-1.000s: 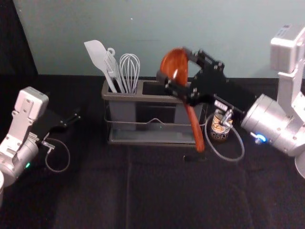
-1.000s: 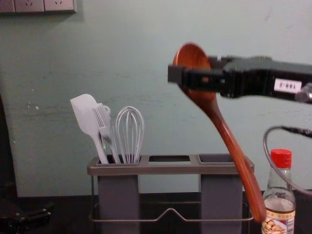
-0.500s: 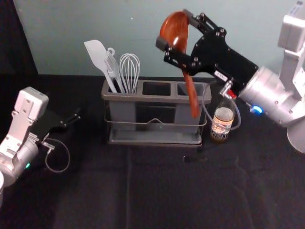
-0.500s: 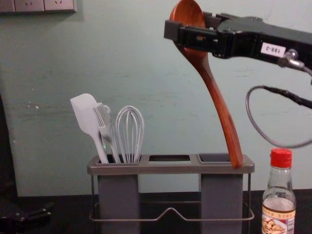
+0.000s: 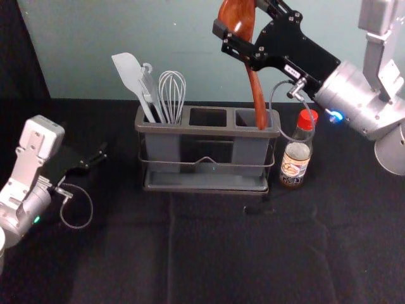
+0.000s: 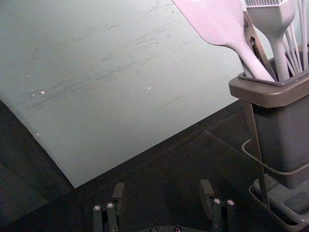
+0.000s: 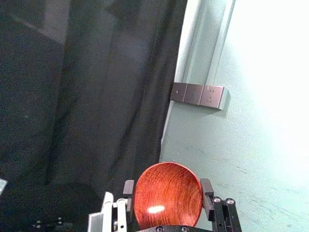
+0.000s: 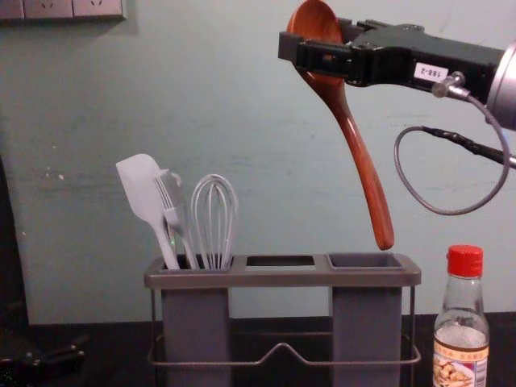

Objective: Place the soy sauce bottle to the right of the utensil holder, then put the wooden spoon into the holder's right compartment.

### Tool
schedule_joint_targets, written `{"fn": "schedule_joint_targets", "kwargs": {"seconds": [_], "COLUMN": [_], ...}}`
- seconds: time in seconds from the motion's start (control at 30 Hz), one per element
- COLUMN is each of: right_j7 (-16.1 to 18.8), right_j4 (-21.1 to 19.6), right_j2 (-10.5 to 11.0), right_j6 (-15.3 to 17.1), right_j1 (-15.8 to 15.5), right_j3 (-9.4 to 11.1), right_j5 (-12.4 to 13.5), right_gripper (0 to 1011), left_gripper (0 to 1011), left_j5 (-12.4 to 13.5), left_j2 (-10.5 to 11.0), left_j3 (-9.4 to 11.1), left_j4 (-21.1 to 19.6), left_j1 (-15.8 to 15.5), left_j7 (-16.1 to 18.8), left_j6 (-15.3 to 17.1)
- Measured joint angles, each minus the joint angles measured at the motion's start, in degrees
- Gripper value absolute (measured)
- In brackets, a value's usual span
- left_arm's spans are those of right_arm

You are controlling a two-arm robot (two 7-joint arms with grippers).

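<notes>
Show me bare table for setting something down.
Bare: black cloth beside the left arm, before the left half of the utensil holder. Crowded: its right, with the soy sauce bottle there and the right end effector holding the wooden spoon above.

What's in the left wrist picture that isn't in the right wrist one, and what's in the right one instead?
The left wrist view: the utensil holder with the white spatula and the brush, plus the left gripper, open with nothing between its fingers.

The right wrist view: the wooden spoon's bowl held in the right gripper, and the wall sockets.

Both: the pale wall.
</notes>
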Motion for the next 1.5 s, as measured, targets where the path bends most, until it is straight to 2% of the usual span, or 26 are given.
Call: {"fn": "schedule_joint_targets", "kwargs": {"seconds": [0.3, 0.83, 1.13, 1.5], "right_j7": [-0.6, -1.9, -1.5, -1.5], "right_j4": [5.2, 11.4, 13.1, 14.0], "right_j2": [-1.5, -4.0, -4.7, -5.0], "right_j6": [0.2, -0.5, -1.0, -1.7], "right_j1": [3.5, 6.5, 6.9, 5.6], "right_j3": [-1.2, -2.2, -2.4, -2.4], "right_j5": [-1.4, -4.5, -4.9, -5.4], "right_gripper": [838, 838, 837, 838], "left_gripper": [1005, 1005, 1005, 1005], "left_j5": [0.0, 0.0, 0.0, 0.0], "left_j2": [0.0, 0.0, 0.0, 0.0], "left_j3": [0.0, 0.0, 0.0, 0.0], "left_j4": [0.0, 0.0, 0.0, 0.0], "left_j1": [0.0, 0.0, 0.0, 0.0], "left_j7": [0.0, 0.0, 0.0, 0.0], "left_j6": [0.0, 0.0, 0.0, 0.0]}}
